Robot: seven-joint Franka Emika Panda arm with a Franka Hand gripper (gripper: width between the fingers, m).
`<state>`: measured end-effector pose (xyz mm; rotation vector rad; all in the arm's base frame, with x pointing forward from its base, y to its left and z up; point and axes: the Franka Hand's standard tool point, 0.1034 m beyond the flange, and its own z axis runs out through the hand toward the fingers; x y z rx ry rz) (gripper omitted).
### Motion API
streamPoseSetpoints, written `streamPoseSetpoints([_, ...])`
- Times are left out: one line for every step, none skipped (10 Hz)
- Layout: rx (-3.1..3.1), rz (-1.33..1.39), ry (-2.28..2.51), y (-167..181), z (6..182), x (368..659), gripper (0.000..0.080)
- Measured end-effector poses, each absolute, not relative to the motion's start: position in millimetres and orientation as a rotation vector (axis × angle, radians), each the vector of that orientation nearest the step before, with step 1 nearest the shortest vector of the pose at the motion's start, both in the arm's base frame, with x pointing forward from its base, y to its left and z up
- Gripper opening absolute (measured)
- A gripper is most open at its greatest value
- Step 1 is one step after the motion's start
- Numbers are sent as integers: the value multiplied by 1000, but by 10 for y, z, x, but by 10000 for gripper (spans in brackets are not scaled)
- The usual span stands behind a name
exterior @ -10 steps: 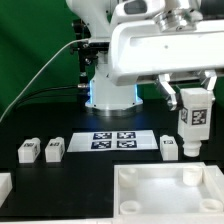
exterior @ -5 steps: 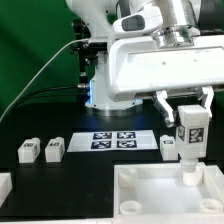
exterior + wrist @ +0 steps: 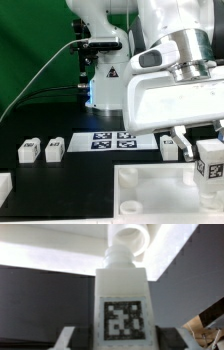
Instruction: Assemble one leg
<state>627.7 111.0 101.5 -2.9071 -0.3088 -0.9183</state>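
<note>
My gripper (image 3: 208, 152) is shut on a leg (image 3: 209, 166), a chunky white post with a black-and-white tag, held upright over the right side of the large white tray-like part (image 3: 150, 188). In the wrist view the leg (image 3: 124, 297) fills the middle, its narrow end pointing at a round corner socket (image 3: 132, 236) of the white part; whether it touches is not clear. The fingers (image 3: 70, 339) flank the leg's tagged end. Three more legs stand on the black table: two at the exterior view's left (image 3: 28, 151) (image 3: 54, 148) and one (image 3: 168, 146) behind the white part.
The marker board (image 3: 112, 140) lies on the table in front of the robot base (image 3: 105, 85). A white part's corner (image 3: 5, 186) shows at the exterior view's lower left. A black cable runs across the green backdrop.
The arm has come forward and down toward the camera, carrying the leg lower and to the exterior view's right, over the white part's right side.
</note>
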Motion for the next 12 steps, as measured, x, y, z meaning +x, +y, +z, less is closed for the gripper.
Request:
streamPoseSetpoints([-2908, -910, -314, 1132, 982, 6261, 291])
streamPoseSetpoints([-2908, -903, -319, 1152, 957, 6237, 291])
streamPoseSetpoints([-2910, -895, -325, 1169, 933, 6204, 291])
streamPoseSetpoints([-2909, -899, -326, 1167, 931, 6195, 291])
streamPoseSetpoints([-2905, -910, -328, 1181, 928, 6195, 291])
streamPoseSetpoints([-2901, -922, -327, 1187, 922, 6205, 291])
streamPoseSetpoints([-2902, -917, -326, 1185, 887, 6208, 291])
streamPoseSetpoints([-2906, -911, -323, 1166, 844, 6212, 291])
streamPoseSetpoints([-2909, -906, -322, 1150, 817, 6209, 291])
streamPoseSetpoints([-2908, -907, -322, 1151, 812, 6212, 291])
streamPoseSetpoints([-2909, -906, -321, 1151, 786, 6207, 291])
streamPoseSetpoints([-2901, -933, -318, 1150, 774, 6225, 291])
